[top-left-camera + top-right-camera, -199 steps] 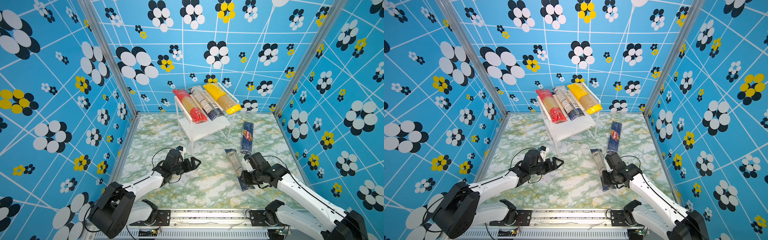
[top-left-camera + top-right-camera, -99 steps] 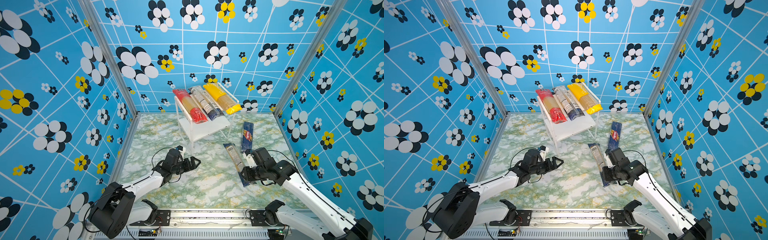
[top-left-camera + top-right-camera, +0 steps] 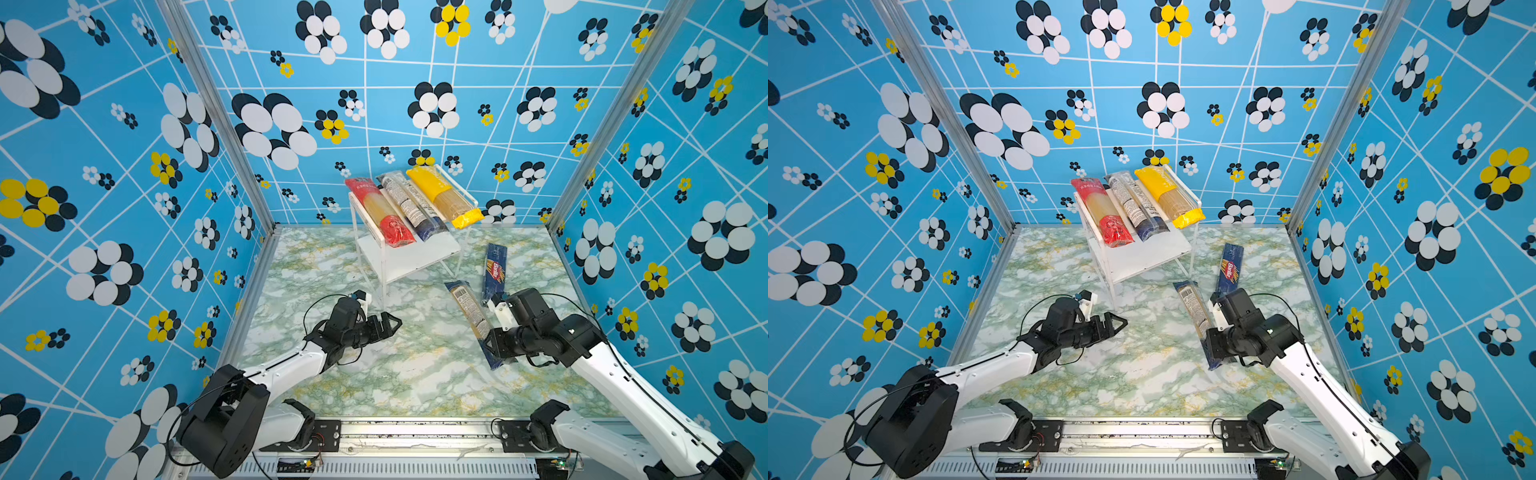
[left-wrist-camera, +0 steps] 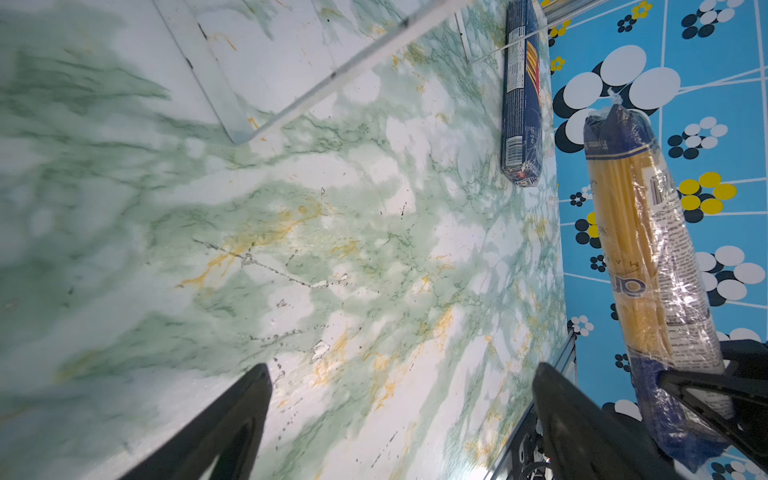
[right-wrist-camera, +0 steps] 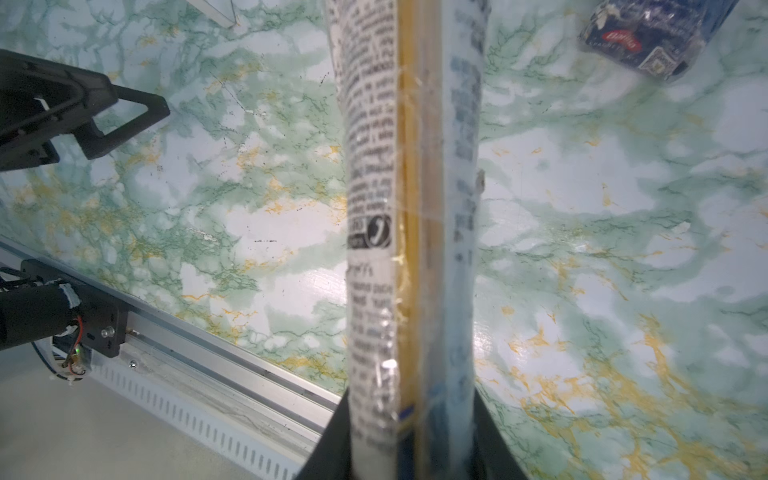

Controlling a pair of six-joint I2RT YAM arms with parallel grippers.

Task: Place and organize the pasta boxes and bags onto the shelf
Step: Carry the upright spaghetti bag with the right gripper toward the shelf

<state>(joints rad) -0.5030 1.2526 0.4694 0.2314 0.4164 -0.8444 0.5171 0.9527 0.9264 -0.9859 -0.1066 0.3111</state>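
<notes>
Lower centre-left, the left tool (image 3: 394, 325) hovers open above the worktop (image 3: 415, 374). Lower right, the right tool (image 3: 492, 348) is clamped on the navy end of a see-through spaghetti pack (image 3: 466, 307). Just beyond lies the navy box (image 3: 494, 268). At centre, the shelf (image 3: 415, 257) carries a red-ended pack (image 3: 380, 212), a second see-through pack (image 3: 409, 205) and a yellow pack (image 3: 442, 195) on top.

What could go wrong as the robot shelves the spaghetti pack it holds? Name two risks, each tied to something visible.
The right gripper clamps the see-through pack near one navy end, so its long free length might sag or swing. The shelf already carries three packs side by side on top; squeezing in a fourth could nudge the red-ended pack or yellow pack off.
</notes>
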